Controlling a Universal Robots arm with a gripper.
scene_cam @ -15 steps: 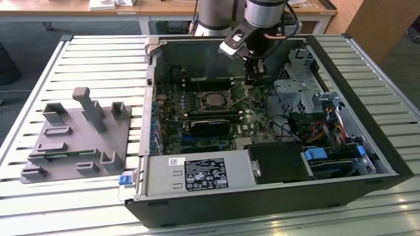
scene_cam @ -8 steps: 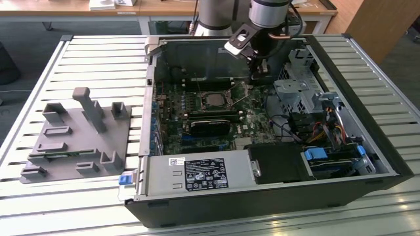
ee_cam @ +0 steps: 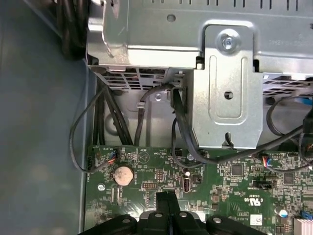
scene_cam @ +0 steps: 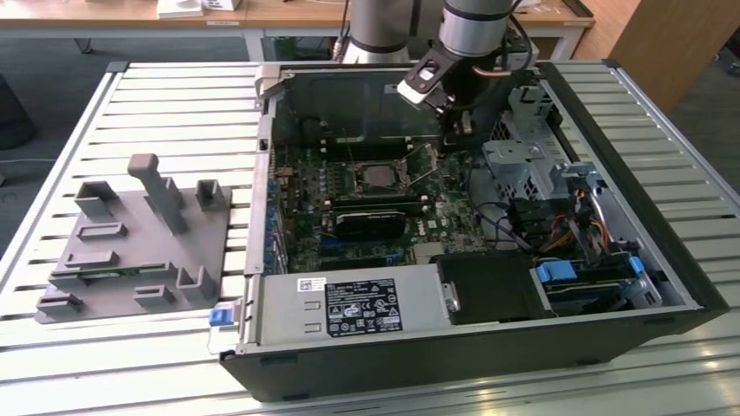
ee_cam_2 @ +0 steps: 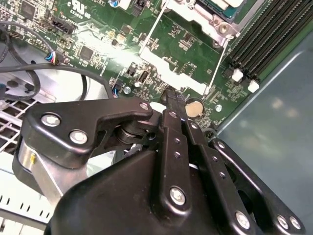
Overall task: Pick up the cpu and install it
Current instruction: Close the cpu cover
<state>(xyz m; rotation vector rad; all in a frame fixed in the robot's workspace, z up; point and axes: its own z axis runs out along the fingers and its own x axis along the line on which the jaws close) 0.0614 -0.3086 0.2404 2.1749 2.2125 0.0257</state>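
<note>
CPU (scene_cam: 376,177) looks to be sitting in the socket in the middle of the green motherboard (scene_cam: 307,199), inside the open case (scene_cam: 463,364). From the exterior view it's just a small dull-grey square, and you can't make out its rim. In the second wrist view the socket area is cut off at the picture's edge, so that angle tells you little about it.

Your claw (ee_cam_2: 171,96) is closed, with the two black fingers pressed together and nothing pinched between them. The tips are low over the board just beside the round silvery coin cell (ee_cam_2: 194,108), well apart from the CPU and towards the exterior view's right of the socket. I can't tell whether the tips actually touch the board — the claw's own matte black linkage hides the spot.

In the first wrist view, the folded sheet-metal drive cage (ee_cam: 225,83) is shiny and perforated, with black cables (ee_cam: 182,128) looping under it.

On the exterior view's left, a grey blocky fixture (scene_cam: 127,251) rests on the slatted metal tabletop (scene_cam: 173,113). A thin green stick (scene_cam: 110,274) lies in one slot, too small to make out further.
</note>
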